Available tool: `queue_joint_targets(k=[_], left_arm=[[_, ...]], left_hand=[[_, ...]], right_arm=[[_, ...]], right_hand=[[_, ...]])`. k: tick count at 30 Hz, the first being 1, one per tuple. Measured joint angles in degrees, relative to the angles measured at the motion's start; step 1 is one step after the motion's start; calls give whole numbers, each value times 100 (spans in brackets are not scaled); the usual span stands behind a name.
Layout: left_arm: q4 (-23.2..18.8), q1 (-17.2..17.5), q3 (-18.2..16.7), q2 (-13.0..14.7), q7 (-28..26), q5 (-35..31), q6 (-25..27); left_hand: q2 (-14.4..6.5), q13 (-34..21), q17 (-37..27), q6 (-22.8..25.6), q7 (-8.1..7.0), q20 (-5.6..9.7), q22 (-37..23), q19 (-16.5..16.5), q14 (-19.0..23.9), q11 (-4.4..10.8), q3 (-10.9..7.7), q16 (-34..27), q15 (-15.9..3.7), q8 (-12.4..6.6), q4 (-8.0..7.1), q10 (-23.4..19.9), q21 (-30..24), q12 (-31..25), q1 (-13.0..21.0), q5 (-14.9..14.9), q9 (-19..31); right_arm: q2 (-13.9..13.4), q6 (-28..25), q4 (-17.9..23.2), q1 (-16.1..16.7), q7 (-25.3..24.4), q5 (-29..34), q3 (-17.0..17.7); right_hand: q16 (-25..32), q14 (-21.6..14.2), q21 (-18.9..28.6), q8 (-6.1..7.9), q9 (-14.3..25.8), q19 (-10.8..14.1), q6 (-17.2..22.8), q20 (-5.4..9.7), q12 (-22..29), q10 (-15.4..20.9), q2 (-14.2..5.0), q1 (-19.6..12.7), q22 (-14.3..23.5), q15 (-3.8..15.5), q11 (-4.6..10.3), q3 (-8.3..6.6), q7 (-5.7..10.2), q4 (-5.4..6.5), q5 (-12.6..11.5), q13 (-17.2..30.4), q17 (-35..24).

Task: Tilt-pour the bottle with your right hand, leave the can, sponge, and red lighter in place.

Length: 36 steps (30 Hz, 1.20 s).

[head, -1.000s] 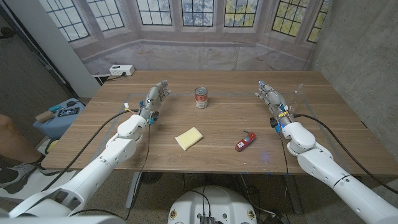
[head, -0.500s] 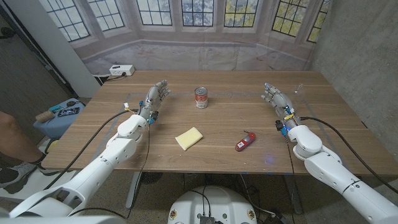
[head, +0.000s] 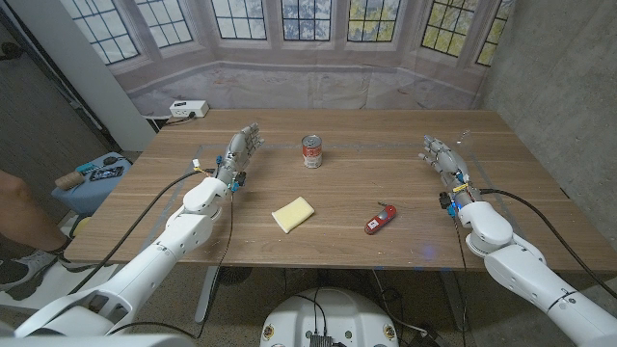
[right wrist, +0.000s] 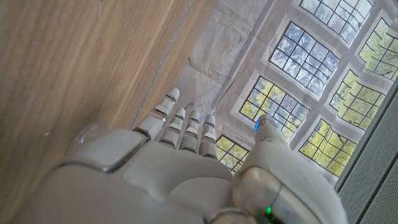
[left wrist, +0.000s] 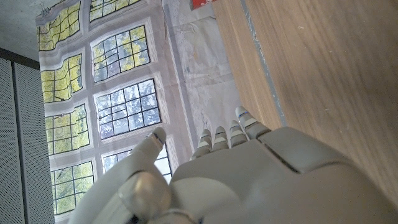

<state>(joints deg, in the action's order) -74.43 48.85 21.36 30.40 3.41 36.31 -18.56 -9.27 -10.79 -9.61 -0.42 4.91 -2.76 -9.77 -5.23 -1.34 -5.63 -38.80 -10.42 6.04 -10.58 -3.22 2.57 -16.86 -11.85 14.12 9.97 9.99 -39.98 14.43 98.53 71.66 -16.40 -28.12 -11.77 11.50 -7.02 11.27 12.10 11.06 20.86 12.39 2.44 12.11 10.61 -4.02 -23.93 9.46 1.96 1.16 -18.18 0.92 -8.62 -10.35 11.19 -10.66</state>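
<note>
Wooden table (head: 337, 198): one can (head: 311, 151), one sponge (head: 293, 214), one lighter (head: 380, 220).

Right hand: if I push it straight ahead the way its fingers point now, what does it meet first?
Probably the backdrop behind the table. The right hand has its fingers reaching toward the table's far edge, and the bottle stands beside the hand, on the outer side. Depth is unclear, so the hand could also brush the bottle.

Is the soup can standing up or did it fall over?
Standing up. The can sits on its base on the table, round top facing up, label upright.
</note>
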Motion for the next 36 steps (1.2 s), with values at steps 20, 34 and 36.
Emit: queue_joint_targets(k=[20,34,36], left_arm=[[-84,-10,40,-7,-122,-75,91],[0,-92,62,-10,-60,-77,133],[5,-96,63,-9,-50,-77,136]], left_hand=[[6,1,0,0,0,-31,0,-31,0,0,16,0,0,0,63,0,68,0,54,0,0],[6,1,0,0,0,-31,0,-30,0,0,16,0,0,0,111,0,100,0,53,0,0],[6,1,0,0,0,-31,0,-30,0,0,16,0,0,0,111,0,100,0,53,0,0]], right_arm=[[56,-13,73,428,-493,172,366],[58,-239,293,730,-803,312,614],[61,-255,315,767,-822,321,644]], right_hand=[[39,-104,0,21,0,113,144,-8,0,165,75,-226,0,-6,-40,-47,-41,-80,0,17,-1],[39,-140,0,21,-1,132,206,-29,0,194,143,-354,0,16,-71,-47,-62,-126,0,17,-1],[39,-140,0,21,-1,132,206,-29,0,194,143,-354,0,16,-71,-47,-62,-126,0,17,-1]])
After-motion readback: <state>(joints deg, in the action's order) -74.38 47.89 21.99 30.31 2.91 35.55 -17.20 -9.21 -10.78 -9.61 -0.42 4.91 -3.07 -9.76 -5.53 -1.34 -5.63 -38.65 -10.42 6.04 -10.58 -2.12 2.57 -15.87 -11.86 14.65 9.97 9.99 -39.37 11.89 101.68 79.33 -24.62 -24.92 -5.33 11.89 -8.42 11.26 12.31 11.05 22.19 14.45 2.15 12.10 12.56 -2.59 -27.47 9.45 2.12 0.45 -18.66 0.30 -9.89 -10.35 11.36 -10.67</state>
